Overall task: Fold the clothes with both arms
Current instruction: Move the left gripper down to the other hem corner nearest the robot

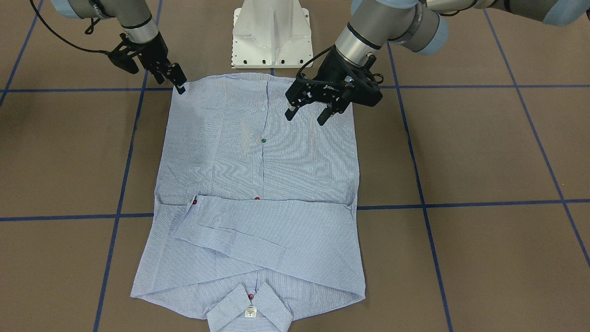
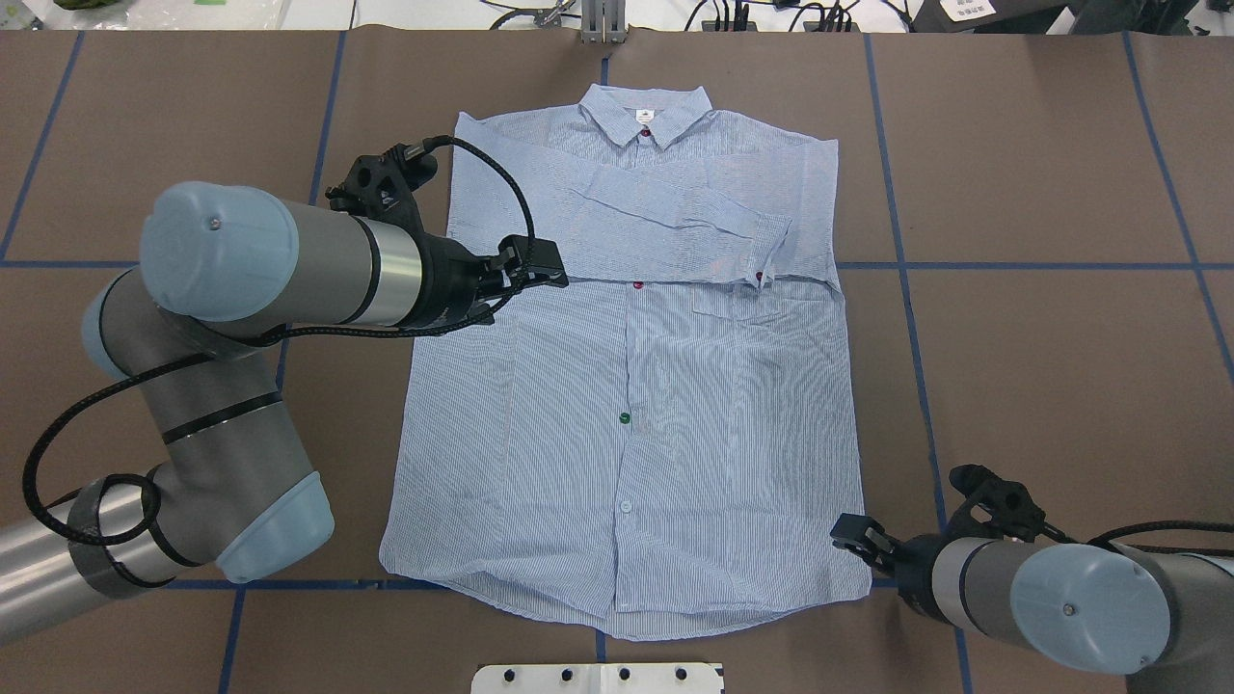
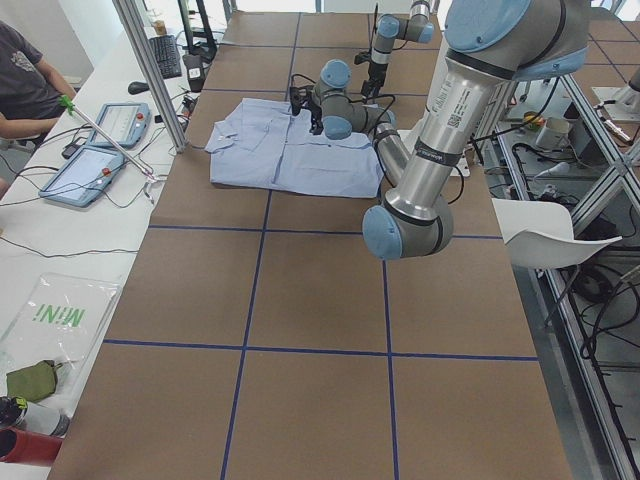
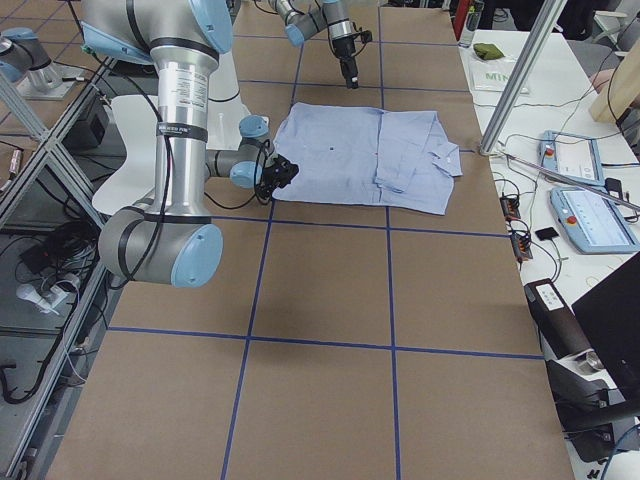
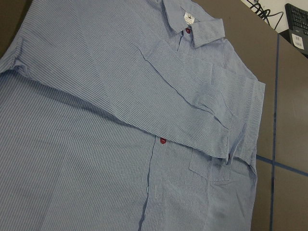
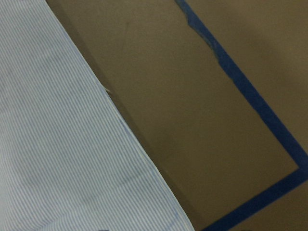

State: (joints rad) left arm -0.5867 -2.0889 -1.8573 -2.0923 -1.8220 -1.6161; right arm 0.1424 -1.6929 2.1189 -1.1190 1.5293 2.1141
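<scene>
Hovering spread and empty over the shirt (image 1: 230, 161), the left pincer (image 1: 305, 117) hangs high; the right pincer (image 1: 179, 86), open too, sits at the hem corner by the surface's (image 1: 461, 147) near edge.

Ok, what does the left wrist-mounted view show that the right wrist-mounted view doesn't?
Only the left wrist-mounted view: the collar, the sleeves folded across the chest, a red button, the chest pocket and a keyboard at the top right corner.
Only the right wrist-mounted view: a close look at one plain edge of the shirt, and a corner where two lines of blue tape meet.
Both: striped shirt cloth lying on the brown table, with blue tape on it.
</scene>
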